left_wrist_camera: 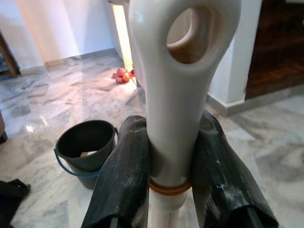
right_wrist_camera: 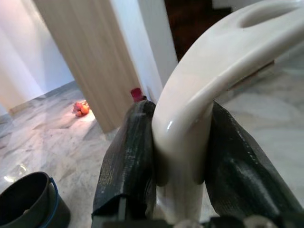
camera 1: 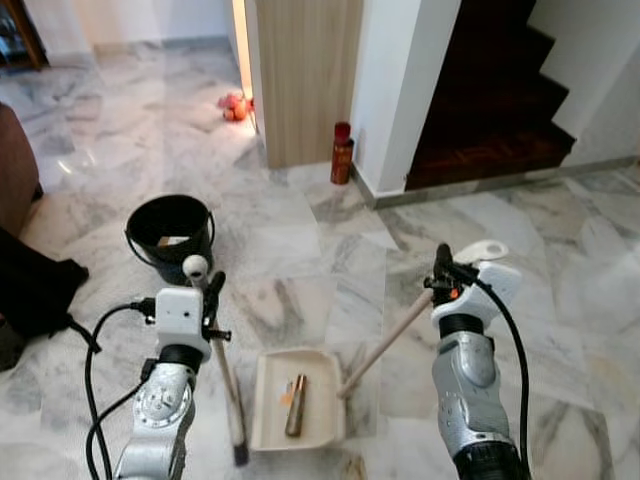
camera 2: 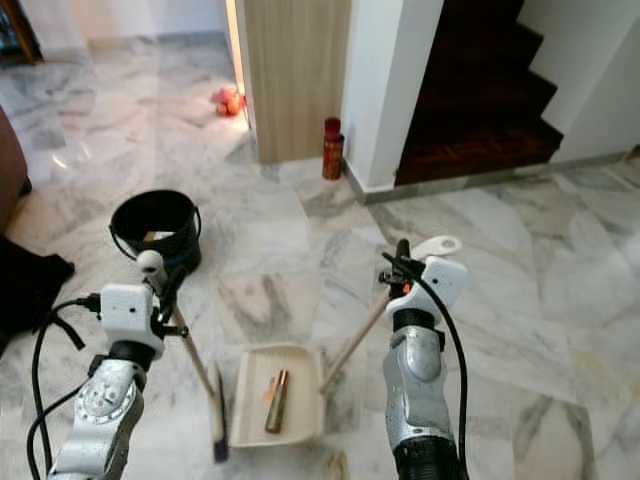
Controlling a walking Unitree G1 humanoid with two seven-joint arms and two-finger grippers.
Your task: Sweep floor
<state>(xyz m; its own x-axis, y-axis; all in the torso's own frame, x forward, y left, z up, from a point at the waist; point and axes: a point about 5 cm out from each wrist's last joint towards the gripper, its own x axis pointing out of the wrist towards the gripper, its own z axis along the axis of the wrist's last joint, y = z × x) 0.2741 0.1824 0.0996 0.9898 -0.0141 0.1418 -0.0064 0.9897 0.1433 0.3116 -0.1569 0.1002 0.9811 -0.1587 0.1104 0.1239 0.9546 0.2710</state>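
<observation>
Left gripper point(camera 1: 207, 280) is clamped on the broom handle point(left_wrist_camera: 178, 95), both black fingers point(left_wrist_camera: 124, 175) squeezing the cream shaft just below its hanging hole. The broom point(camera 1: 228, 385) slants down to the marble floor point(camera 1: 300, 230), its dark head at the dustpan's nine o'clock. Right gripper point(camera 1: 441, 266) grips the dustpan handle point(right_wrist_camera: 199, 104) tight. The cream dustpan point(camera 1: 295, 398) sits flat between the arms, a brownish cylinder point(camera 1: 296, 404) and an orange scrap inside. Out at eleven o'clock stands a black bucket point(camera 1: 171, 232); a red bottle point(camera 1: 342, 153) waits at one o'clock by the wooden panel.
</observation>
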